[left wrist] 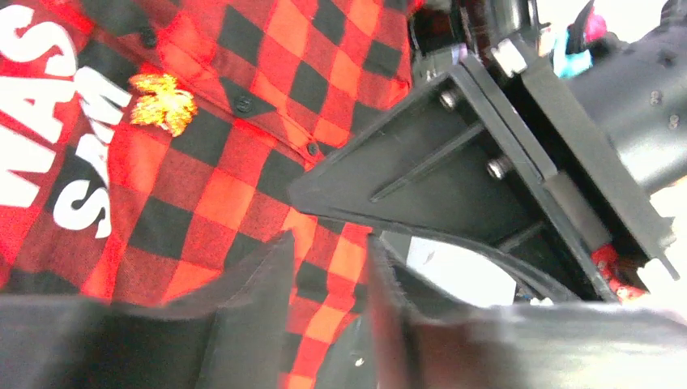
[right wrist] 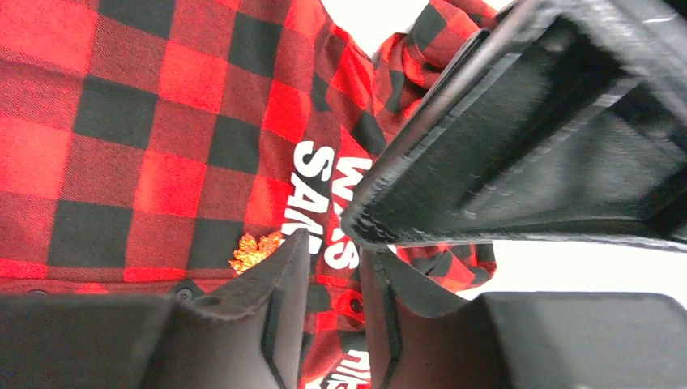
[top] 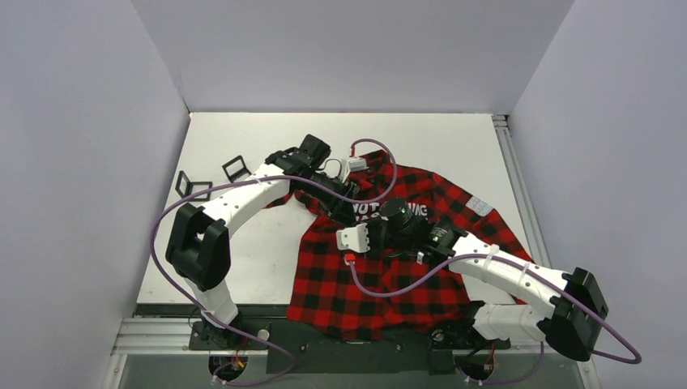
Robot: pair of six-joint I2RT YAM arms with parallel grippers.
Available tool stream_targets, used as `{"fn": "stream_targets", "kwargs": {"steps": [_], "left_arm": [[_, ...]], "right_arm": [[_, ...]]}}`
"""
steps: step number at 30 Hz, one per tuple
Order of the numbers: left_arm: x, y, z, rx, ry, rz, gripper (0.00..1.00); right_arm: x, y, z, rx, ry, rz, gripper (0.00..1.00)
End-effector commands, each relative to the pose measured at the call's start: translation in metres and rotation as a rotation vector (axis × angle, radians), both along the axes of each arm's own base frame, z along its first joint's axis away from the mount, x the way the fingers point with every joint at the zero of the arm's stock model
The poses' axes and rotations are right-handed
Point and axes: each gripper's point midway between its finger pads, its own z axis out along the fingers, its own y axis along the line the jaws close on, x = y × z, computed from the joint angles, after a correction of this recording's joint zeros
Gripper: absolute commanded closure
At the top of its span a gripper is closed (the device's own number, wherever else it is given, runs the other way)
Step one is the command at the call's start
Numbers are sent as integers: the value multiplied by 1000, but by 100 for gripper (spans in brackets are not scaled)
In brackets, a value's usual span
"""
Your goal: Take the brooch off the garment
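The garment [top: 364, 292] lies spread on the table [top: 259, 243], and both arms reach in over its white lettering [left wrist: 85, 207]. The brooch [left wrist: 164, 103] is pinned to the cloth just beside the word SAM, between the lettering and the row of dark buttons. The right gripper [right wrist: 334, 275] hangs well above the lettering with its fingers nearly together. Only a narrow gap shows between them, and flat plaid lies behind it with nothing pinched. One fingertip [right wrist: 279, 271] overlaps the brooch's edge in view, though it is well above it. The left gripper [left wrist: 324, 275] is a little farther from the lettering than the brooch is. Its fingers are likewise parted by a slim gap, with flat cloth beneath and no fold seen between them. The two grippers are close together — each fills a corner of the other's wrist view.
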Motion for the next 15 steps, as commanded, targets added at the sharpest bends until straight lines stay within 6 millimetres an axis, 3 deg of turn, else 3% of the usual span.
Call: {"fn": "stream_targets", "kwargs": {"steps": [1, 2, 3, 5, 8, 11, 15], "left_arm": [[46, 29, 5, 33, -151, 164, 43], [57, 34, 6, 27, -195, 199, 37], [69, 47, -6, 73, -213, 260, 27], [90, 58, -10, 93, -276, 342, 19], [111, 66, -9, 118, -296, 439, 18], [141, 74, -10, 169, -388, 552, 18], [149, 60, -15, 179, -434, 569, 18]], "right_arm": [[-2, -7, 5, 102, 106, -48, 70], [-5, -8, 4, 125, 146, -46, 69], [-1, -17, 3, 145, 192, -99, 67], [1, -27, 6, 186, 276, -153, 65], [-3, -36, 22, 282, 402, -192, 64], [5, -58, 38, 384, 508, -316, 64], [25, -80, 65, 585, 644, -465, 64]]}}
